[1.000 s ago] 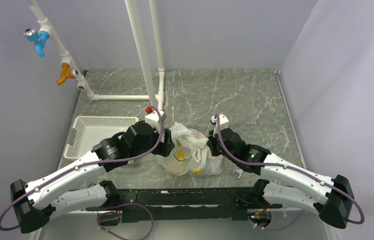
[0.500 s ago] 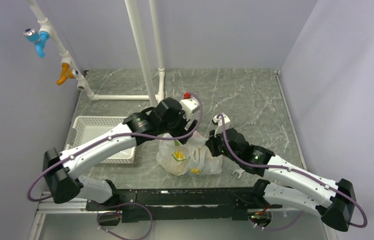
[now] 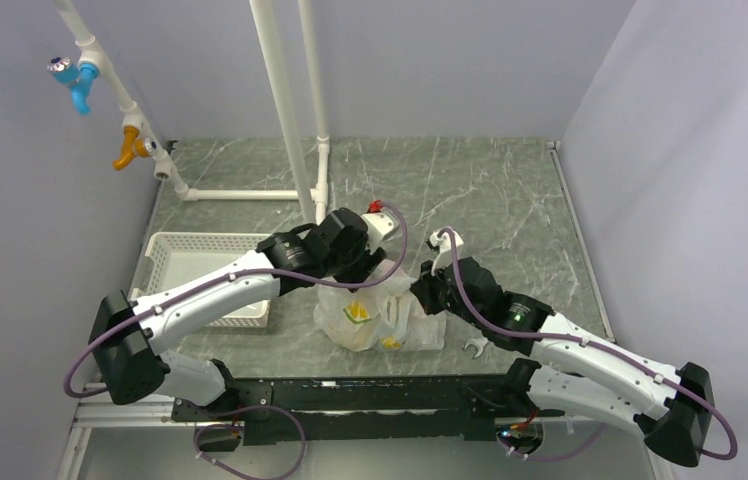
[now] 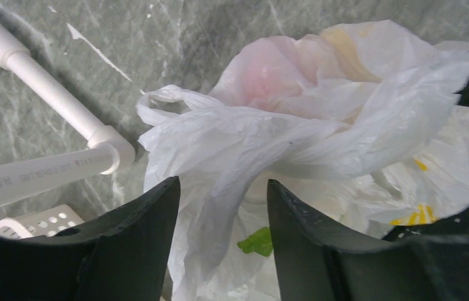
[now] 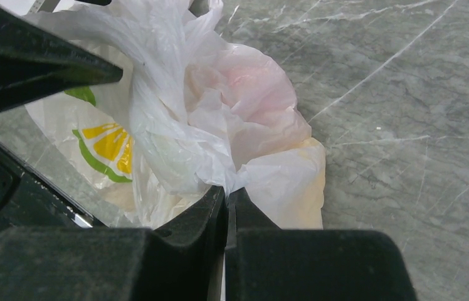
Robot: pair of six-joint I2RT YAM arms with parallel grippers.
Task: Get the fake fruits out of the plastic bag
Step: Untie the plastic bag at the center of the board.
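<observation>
The white crinkly plastic bag (image 3: 375, 310) with yellow-green prints lies near the table's front middle, bulging. It also shows in the left wrist view (image 4: 320, 119) and the right wrist view (image 5: 238, 106). The fake fruits are inside it; only faint pink and yellowish tints show through the plastic. My left gripper (image 4: 222, 188) is open, its jaws on either side of a fold of the bag's top, above the bag's far side (image 3: 370, 272). My right gripper (image 5: 226, 191) is shut on a pinch of the bag's plastic at its right side (image 3: 418, 292).
A white latticed tray (image 3: 190, 262) stands left of the bag, partly under my left arm. White pipes (image 3: 285, 120) rise from the table behind the bag, with one lying flat (image 4: 44, 169). A small white hook-shaped part (image 3: 474, 347) lies at the front right.
My left arm has shifted a short way over the bag, and its gripper has turned. My right gripper has kept its hold on the bag.
</observation>
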